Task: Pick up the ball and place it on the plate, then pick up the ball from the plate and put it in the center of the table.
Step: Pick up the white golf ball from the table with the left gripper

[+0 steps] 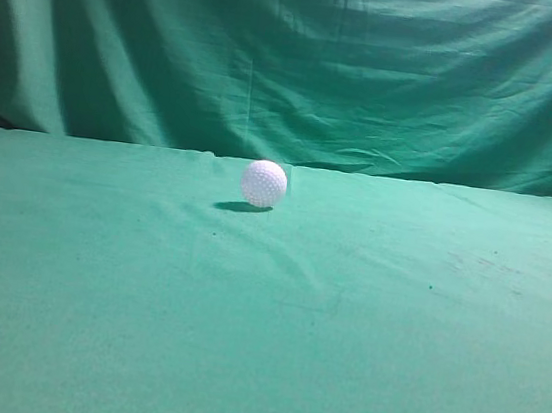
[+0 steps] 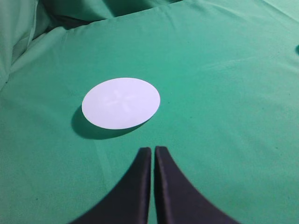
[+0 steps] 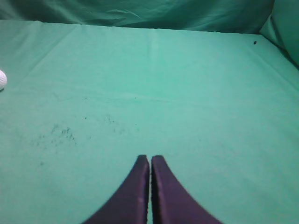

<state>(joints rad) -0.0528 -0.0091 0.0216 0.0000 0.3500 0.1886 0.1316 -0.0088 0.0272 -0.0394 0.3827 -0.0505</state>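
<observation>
The white dimpled ball (image 1: 264,183) rests on the light green table (image 1: 263,316) near its far edge, about mid-width. It also shows at the left edge of the right wrist view (image 3: 2,80). A white oval plate (image 2: 121,103) lies on the cloth in the left wrist view, empty. My left gripper (image 2: 153,150) is shut and empty, hovering just short of the plate. My right gripper (image 3: 150,158) is shut and empty over bare cloth, far right of the ball. Neither gripper nor the plate shows in the exterior view.
A darker folded green curtain (image 1: 294,58) hangs behind the table. Small dark specks (image 3: 58,134) mark the cloth in the right wrist view. The cloth drops off in folds at the left of the left wrist view (image 2: 18,32).
</observation>
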